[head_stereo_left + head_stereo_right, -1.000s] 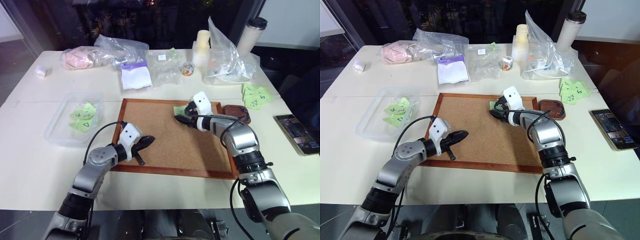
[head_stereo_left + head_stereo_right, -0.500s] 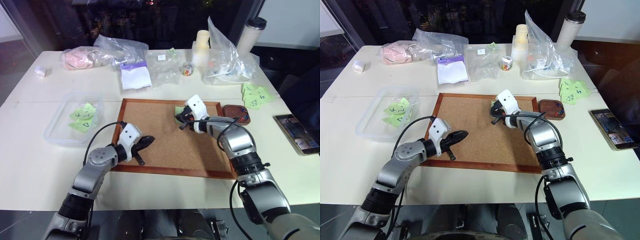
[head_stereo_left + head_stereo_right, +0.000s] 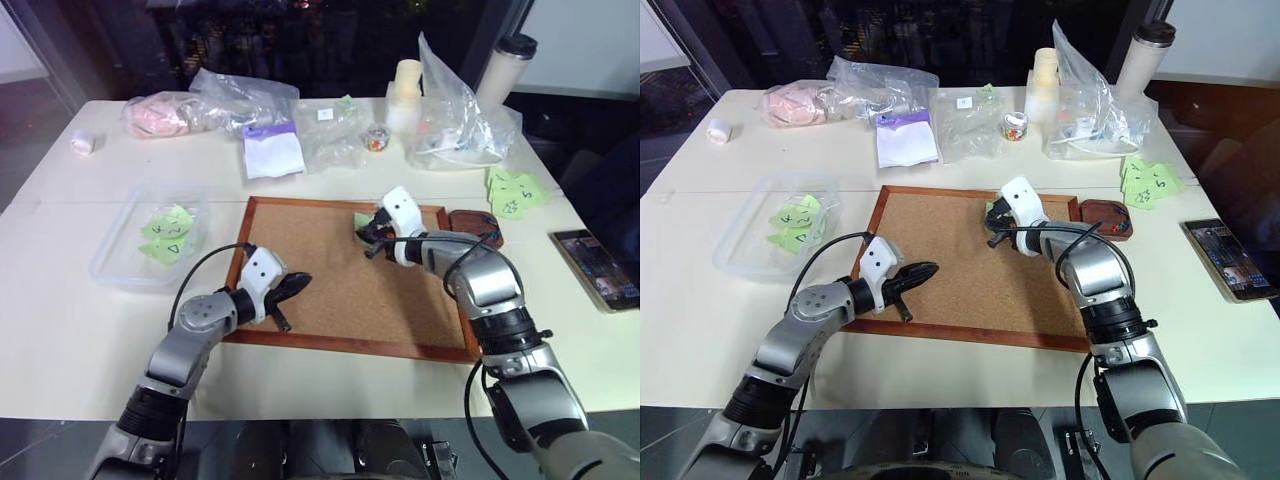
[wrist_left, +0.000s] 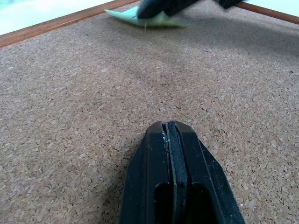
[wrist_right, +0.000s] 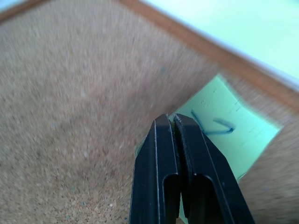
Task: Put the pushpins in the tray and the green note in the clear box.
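Note:
The green note (image 3: 362, 221) with a blue scribble lies on the cork board (image 3: 330, 295) near the middle of its far edge, a little right of centre. My right gripper (image 3: 370, 241) hangs just over the note's near edge, shut; a thin pushpin (image 4: 145, 26) pokes down from its tips. In the right wrist view the right gripper (image 5: 169, 119) covers part of the green note (image 5: 224, 135). The reddish-brown tray (image 3: 478, 222) sits just right of the board. On the left stands the clear box (image 3: 120, 215) with several green notes inside. My left gripper (image 3: 300, 283) rests shut and empty over the board's near left part.
A pile of green notes (image 3: 512, 192) and a phone (image 3: 600, 268) lie at the right. Plastic bags (image 3: 240, 100), a small jar (image 3: 376, 137), a white cup stack (image 3: 404, 90) and a tall tumbler (image 3: 505, 65) line the back of the table.
My right gripper has shut at the note and lifted a little off the board. The left arm has kept still.

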You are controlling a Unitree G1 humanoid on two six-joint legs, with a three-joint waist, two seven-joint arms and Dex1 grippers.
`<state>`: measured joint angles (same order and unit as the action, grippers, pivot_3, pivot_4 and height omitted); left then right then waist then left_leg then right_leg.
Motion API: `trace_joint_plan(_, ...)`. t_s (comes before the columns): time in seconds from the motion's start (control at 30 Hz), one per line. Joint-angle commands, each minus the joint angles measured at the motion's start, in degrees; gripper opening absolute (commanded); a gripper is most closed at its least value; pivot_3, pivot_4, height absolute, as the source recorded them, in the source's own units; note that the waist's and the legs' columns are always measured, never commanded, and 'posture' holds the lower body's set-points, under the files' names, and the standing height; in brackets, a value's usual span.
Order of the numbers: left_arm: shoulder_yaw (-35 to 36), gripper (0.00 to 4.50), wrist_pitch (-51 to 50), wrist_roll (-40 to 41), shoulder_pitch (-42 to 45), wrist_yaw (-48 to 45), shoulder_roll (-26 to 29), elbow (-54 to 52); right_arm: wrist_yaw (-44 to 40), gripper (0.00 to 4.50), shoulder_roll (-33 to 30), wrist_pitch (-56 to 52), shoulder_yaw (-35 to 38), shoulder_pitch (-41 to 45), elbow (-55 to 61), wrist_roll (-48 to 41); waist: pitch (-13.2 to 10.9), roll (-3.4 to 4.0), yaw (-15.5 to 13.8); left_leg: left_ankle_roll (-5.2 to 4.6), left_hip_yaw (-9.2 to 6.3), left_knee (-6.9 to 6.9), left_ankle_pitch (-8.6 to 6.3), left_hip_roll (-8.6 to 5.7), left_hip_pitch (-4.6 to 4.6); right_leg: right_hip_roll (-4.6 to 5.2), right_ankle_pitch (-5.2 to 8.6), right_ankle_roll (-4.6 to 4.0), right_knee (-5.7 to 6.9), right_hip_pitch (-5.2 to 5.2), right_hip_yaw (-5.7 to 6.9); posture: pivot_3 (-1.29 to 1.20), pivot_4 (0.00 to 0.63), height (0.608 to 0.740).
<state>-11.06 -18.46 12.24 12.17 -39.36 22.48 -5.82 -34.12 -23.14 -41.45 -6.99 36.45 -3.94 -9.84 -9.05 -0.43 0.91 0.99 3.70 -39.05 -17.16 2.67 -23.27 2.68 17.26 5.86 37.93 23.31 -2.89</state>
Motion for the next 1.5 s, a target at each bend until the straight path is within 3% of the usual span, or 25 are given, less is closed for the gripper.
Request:
trace_joint_plan(0.03, -1.67, 0.00, -2.09, -1.85, -1.67, -0.04, 0.51, 2.91, 0.09, 0.05, -0.58, -0.68, 1.74, 0.41, 3.51, -0.94, 0.00, 0.00, 0.02, 0.00, 0.00, 0.00, 0.00, 0.00, 0.00, 0.00, 0.00, 0.00, 0.00, 0.00, 0.00, 0.00, 0.150, 0.740)
trace_joint_plan(0.2, -1.29, 0.00, -2.20, -1.32, -1.66, 0.12, -0.05, 2.73, -0.26, 0.05, -1.40, -2.34, 2.09, -0.50, 6.69, -1.51, 0.00, 0.00, 0.02, 0.00, 0.00, 0.00, 0.00, 0.00, 0.00, -0.01, 0.00, 0.00, 0.00, 0.00, 0.00, 0.00, 0.150, 0.740)
trace_joint_plan(0.5, 3.51, 0.00, -12.45, 11.00, 2.47, 0.51, -7.26, -6.40, -3.35, 0.05, -7.51, -9.35, 1.14, -5.71, 25.48, -4.73, -0.05, -0.07, -0.20, 0.00, -0.14, -0.03, 0.00, -0.01, -0.13, 0.06, 0.00, 0.01, -0.03, 0.04, 0.07, 0.00, 0.150, 0.740)
trace_joint_plan(0.67, 6.54, 0.00, -17.06, 16.43, 7.77, 2.23, -10.68, -6.19, -4.90, 0.05, -10.87, -11.22, 0.82, -7.55, 32.42, -6.57, -0.12, -0.20, -0.11, 0.00, -0.23, -0.04, 0.00, -0.03, -0.16, -0.01, 0.00, 0.00, -0.04, 0.05, 0.11, 0.00, 0.150, 0.740)
trace_joint_plan(0.77, 8.65, 0.97, -19.53, 19.11, 11.33, 3.44, -12.25, -4.45, -5.74, 0.00, -12.91, -11.45, 0.53, -8.53, 34.92, -7.07, -0.13, -0.21, -0.04, 0.00, -0.23, -0.04, 0.00, -0.11, -0.16, -0.02, 0.00, 0.01, -0.04, 0.05, 0.11, 0.00, 0.150, 0.740)
trace_joint_plan(0.97, 14.26, 3.79, -25.00, 25.75, 15.79, 7.67, -16.17, -0.96, -7.42, 0.00, -17.99, -8.08, -1.31, -10.26, 37.72, -5.51, -0.15, -0.26, -0.12, 0.00, -0.29, -0.04, 0.00, -0.16, -0.17, -0.03, 0.00, 0.00, -0.07, 0.05, 0.11, 0.00, 0.150, 0.740)
trace_joint_plan(1.27, 21.81, 3.79, -34.86, 35.77, 20.42, 17.61, -23.90, 5.37, -9.20, 0.00, -20.99, -3.04, -1.81, -9.96, 37.57, -4.66, -0.20, -0.34, -0.17, 0.00, -0.36, -0.06, 0.00, -0.19, -0.17, -0.04, 0.00, 0.01, -0.10, 0.02, 0.15, 0.00, 0.150, 0.740)
trace_joint_plan(1.5, 20.24, 3.79, -39.84, 38.25, 21.19, 18.19, -24.62, 6.01, -9.64, 0.00, -21.17, -2.98, -1.61, -8.76, 38.48, -5.27, -0.20, -0.34, -0.17, 0.01, -0.37, -0.06, 0.01, -0.19, -0.17, -0.04, 0.00, 0.01, -0.11, 0.01, 0.16, 0.00, 0.150, 0.740)
